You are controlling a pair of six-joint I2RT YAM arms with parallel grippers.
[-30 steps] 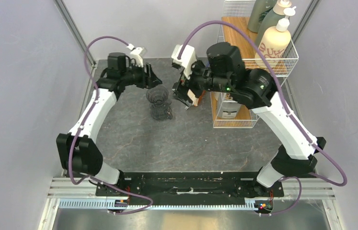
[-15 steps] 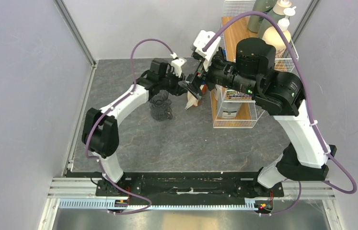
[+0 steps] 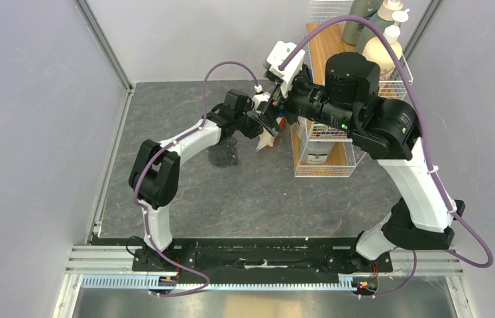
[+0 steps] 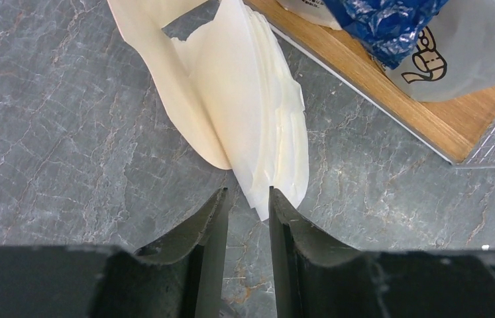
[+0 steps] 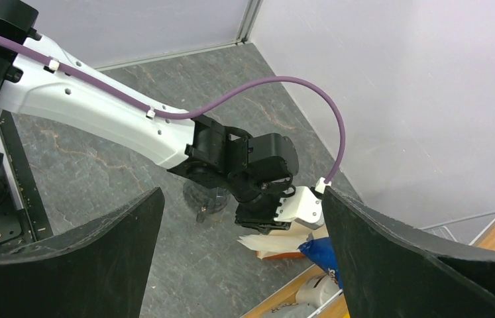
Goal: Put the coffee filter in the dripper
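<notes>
Grey tabletop (image 4: 65,165) bears coffee filter (image 4: 277,132), long axis and tip aimed at narrowly parted left claw (image 4: 248,192); right claw (image 5: 241,193) wide.

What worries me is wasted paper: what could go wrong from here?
The left gripper aims at a fanned filter stack, so it may pinch several sheets. Its arm hangs over the dripper and could knock it. The open right gripper hovers high above; they could collide if it comes down.

Wire rack (image 3: 400,94) — bottles (image 3: 385,56) on top, blue bag (image 4: 384,23) on wooden shelf (image 4: 390,106).
</notes>
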